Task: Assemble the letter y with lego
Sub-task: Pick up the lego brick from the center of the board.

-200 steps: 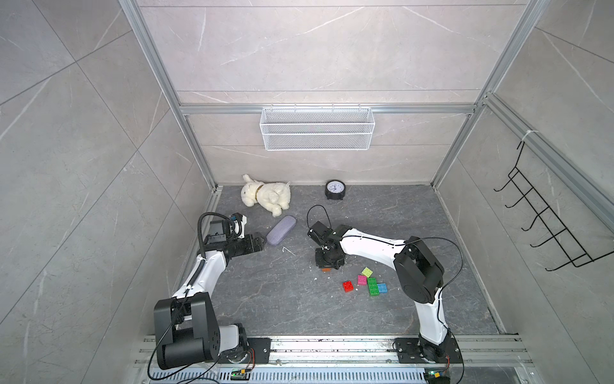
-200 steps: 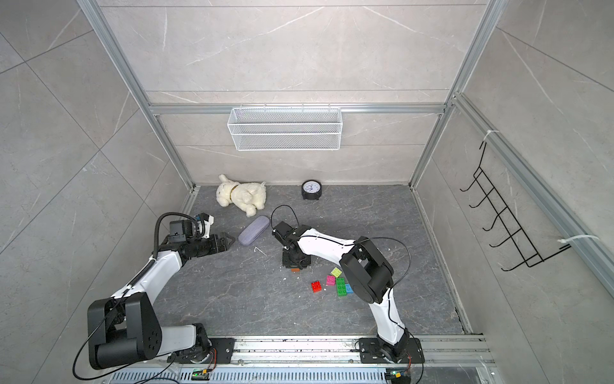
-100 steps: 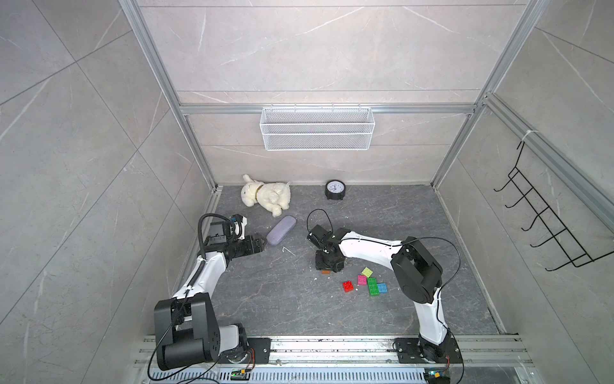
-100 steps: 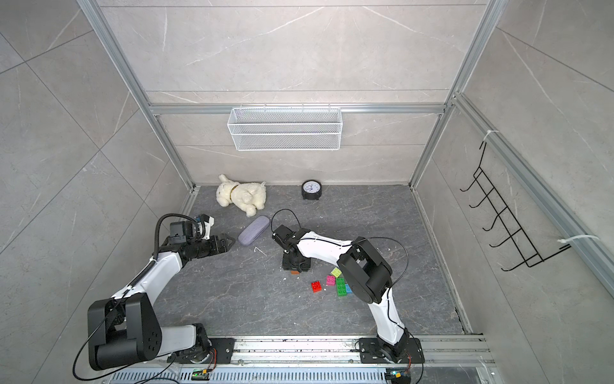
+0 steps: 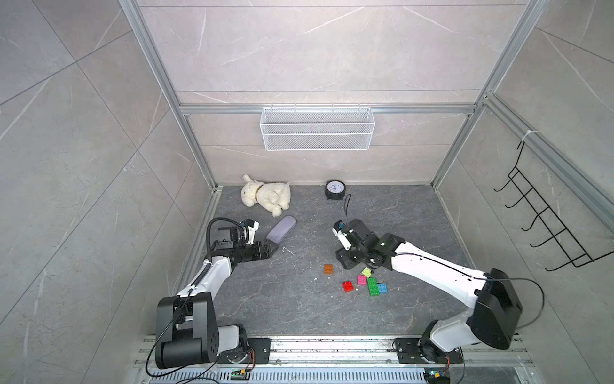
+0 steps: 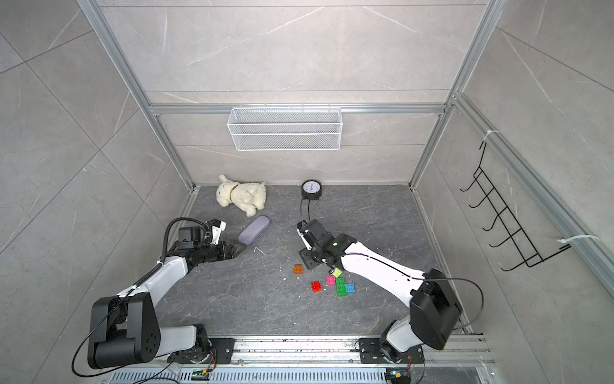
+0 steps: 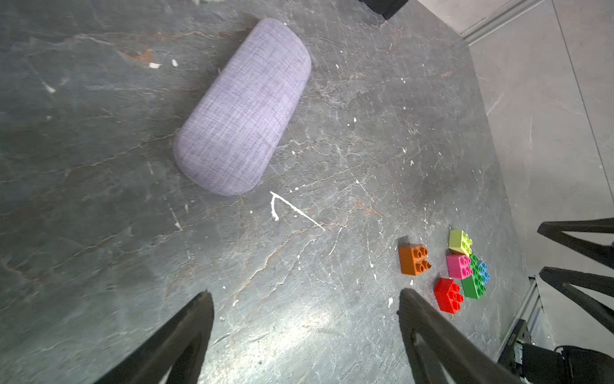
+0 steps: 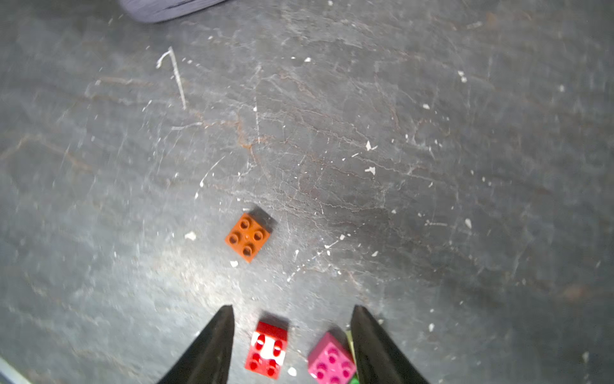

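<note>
On the grey slate floor, from my left: one plush dog (image 5: 265,199) by the back wall, one lilac case (image 5: 281,229) lying just off the tips of my left claw (image 7: 304,293), and one clock (image 5: 335,190) further along that wall. Then the lego, six single bricks, none stacked. The orange brick (image 5: 328,269) sits apart, with the red brick (image 5: 348,286), pink brick (image 5: 362,279), yellow-green brick (image 5: 366,272), green brick (image 5: 373,286) and blue brick (image 5: 382,288) huddled close. My left claw is spread wide and empty. My right claw (image 8: 290,309) hangs over the red and pink bricks, parted, gripping nothing.
</note>
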Tool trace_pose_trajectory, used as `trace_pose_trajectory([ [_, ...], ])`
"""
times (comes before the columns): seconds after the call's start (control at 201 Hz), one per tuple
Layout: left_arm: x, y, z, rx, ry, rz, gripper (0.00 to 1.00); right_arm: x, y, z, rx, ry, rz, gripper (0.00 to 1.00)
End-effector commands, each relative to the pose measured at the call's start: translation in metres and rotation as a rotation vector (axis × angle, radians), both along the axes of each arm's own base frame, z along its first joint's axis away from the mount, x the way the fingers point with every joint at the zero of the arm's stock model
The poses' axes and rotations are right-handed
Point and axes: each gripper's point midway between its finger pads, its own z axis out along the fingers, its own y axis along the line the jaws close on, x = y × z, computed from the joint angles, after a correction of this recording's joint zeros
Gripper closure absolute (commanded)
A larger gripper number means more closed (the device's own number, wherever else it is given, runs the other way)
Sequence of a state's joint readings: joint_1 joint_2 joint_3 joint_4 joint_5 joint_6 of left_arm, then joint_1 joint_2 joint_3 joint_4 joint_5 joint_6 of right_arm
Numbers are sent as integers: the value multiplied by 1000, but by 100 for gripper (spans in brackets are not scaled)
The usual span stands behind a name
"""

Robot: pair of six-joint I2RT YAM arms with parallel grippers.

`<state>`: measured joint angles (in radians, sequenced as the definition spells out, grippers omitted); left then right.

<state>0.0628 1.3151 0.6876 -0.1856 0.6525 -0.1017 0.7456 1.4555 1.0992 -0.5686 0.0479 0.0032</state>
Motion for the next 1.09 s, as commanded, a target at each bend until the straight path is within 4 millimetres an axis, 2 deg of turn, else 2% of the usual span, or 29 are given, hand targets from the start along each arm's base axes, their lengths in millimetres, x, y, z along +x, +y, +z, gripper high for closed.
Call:
trace_pose_trajectory([
  [0.0,5,-4,10,-13,-51,-30,10,-28,-4,-14,-62,-41,466,41],
  [0.129,5,-2,10,6,-52,-28,10,-47,-20,-38,-153,-16,718,40],
  [0.269,5,0,8,19,-47,-24,10,-60,-32,-70,-252,80,876,40],
  [0.353,5,1,7,28,-46,-23,10,-65,-33,-83,-275,71,968,40],
  [0.632,6,3,2,40,-31,-16,10,-69,-20,-101,-302,-8,1121,41],
  [1.09,6,4,-3,46,-18,-11,10,-71,-8,-119,-289,-1,1140,43],
])
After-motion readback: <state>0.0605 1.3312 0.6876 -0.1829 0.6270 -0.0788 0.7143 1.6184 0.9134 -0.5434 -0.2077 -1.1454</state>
